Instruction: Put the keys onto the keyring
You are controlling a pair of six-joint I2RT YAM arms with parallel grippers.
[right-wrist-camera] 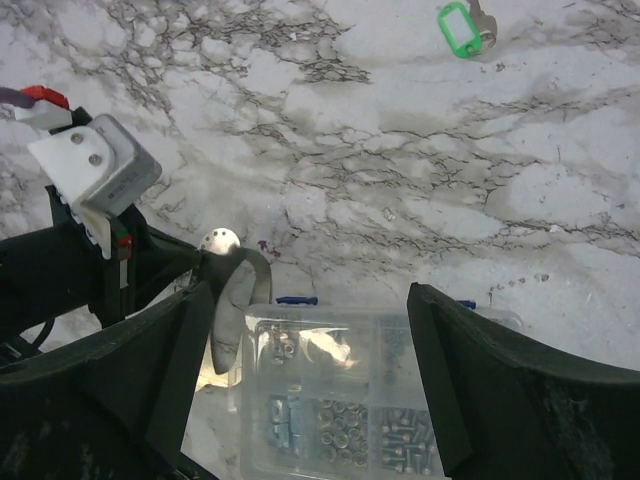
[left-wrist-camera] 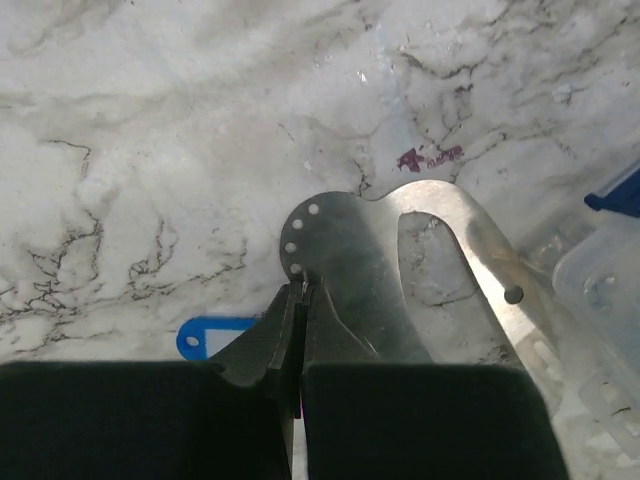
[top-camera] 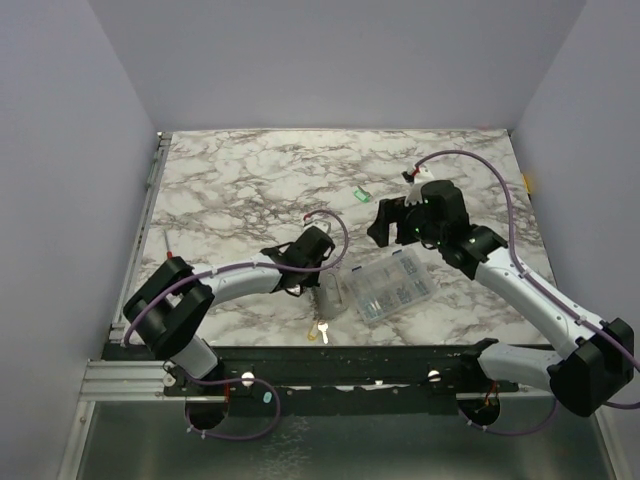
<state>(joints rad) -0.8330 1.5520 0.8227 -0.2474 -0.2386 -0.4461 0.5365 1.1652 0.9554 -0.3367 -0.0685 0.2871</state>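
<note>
My left gripper (left-wrist-camera: 301, 288) is shut on the edge of the keyring (left-wrist-camera: 440, 215), a silvery metal loop bent like a hook, held just over the marble. The keyring also shows in the top view (top-camera: 331, 293) and the right wrist view (right-wrist-camera: 236, 285). The blue key (left-wrist-camera: 215, 335) lies flat beside the left jaws. The yellow key (top-camera: 320, 333) lies near the front edge. The green key (top-camera: 363, 194) lies far back and also shows in the right wrist view (right-wrist-camera: 460, 22). My right gripper (right-wrist-camera: 310, 300) is open and empty above the clear box.
A clear compartment box (top-camera: 390, 285) of small screws and nuts sits right of the keyring, under my right gripper; it also shows in the right wrist view (right-wrist-camera: 340, 400). A slim red-tipped stick (top-camera: 170, 243) lies at the table's left edge.
</note>
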